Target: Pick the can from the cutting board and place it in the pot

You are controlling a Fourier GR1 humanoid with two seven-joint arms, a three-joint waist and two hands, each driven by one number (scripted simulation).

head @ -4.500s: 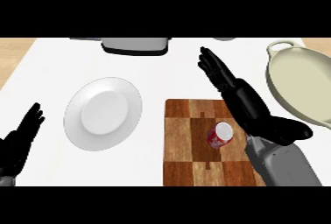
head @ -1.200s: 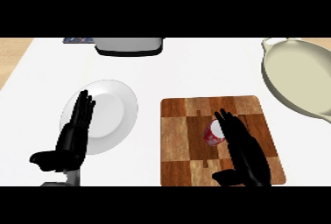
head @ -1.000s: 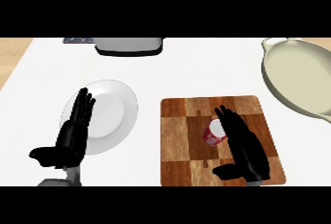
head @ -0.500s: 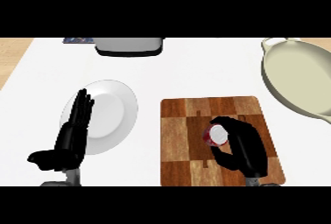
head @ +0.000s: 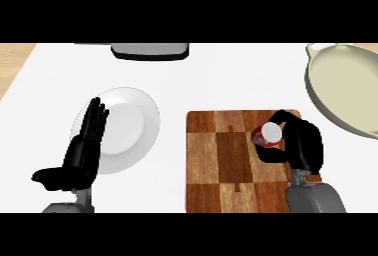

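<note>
Can [head: 269, 135] upright on the right half of the wooden cutting board [head: 221, 165], pale top facing up, red side showing on its left. Right hand [head: 299, 145] wraps it from the right, fingers curled over the far side and thumb hooked under the near side, so the grasp looks set for a lift; whether the can has left the board cannot be told from this steep angle. Forearm comes in from the near edge, which puts the wrist over the board's right rim. Pot [head: 343, 90], cream-coloured and wide-mouthed, sits to the far right, near the board but apart from it — likely a short carry up and rightward over its rim. Left hand [head: 81, 150] rests at the near left, fingers straight and released, overlapping the left edge of the white plate [head: 129, 125] and holding nothing, out of the way of the carry. Dark grey appliance [head: 150, 50] at far edge, well apart.
</note>
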